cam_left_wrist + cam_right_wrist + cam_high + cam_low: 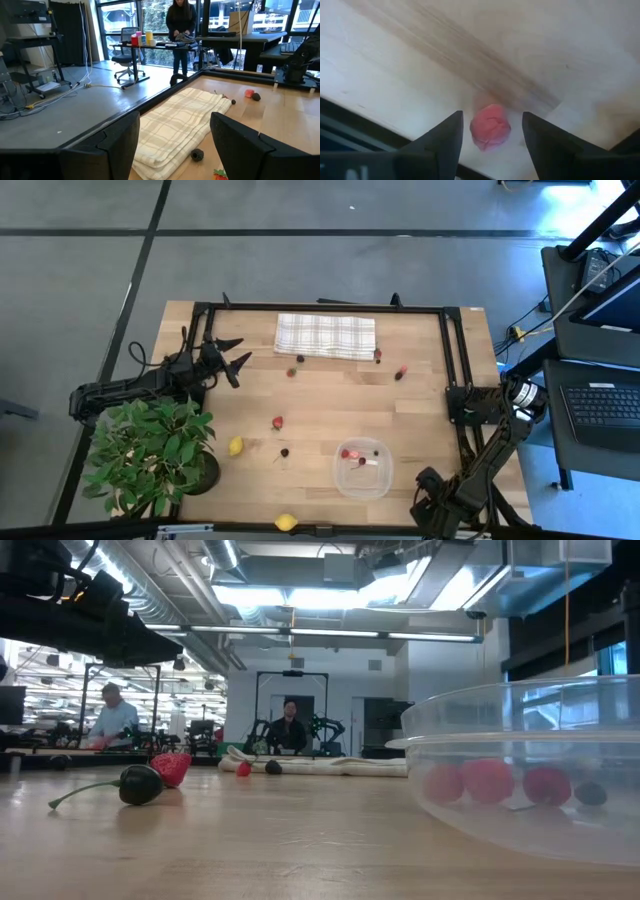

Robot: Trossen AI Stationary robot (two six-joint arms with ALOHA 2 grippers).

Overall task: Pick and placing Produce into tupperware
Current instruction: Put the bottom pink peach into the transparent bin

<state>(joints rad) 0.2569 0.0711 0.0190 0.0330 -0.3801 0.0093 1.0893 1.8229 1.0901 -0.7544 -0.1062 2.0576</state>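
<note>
Light wood table [320, 395] on a grey floor with dark tape lines; desk with laptop [610, 405] off to the right. Low view shows an open workshop behind, ceiling lights, two people [290, 727] at far benches. Checked cloth [325, 336] folded at the far edge, potted plant [150, 448] at near left.

Tupperware [363, 467]: clear, rounded-square, whitish rim, near-right of centre, holding a few red berries [487, 781] and a dark one. Loose produce: red strawberry [277, 422] and dark cherry [285, 452] mid-table, lemon [235, 446] beside the plant, second lemon [286, 522] at the near edge, berries by the cloth [292, 371] and far right [400, 373].

Left gripper [232, 356] far left near the cloth, fingers spread, empty. Right gripper [491, 135] at the near-right corner, fingers apart either side of a red berry [490, 127] on the wood, not clamped.
</note>
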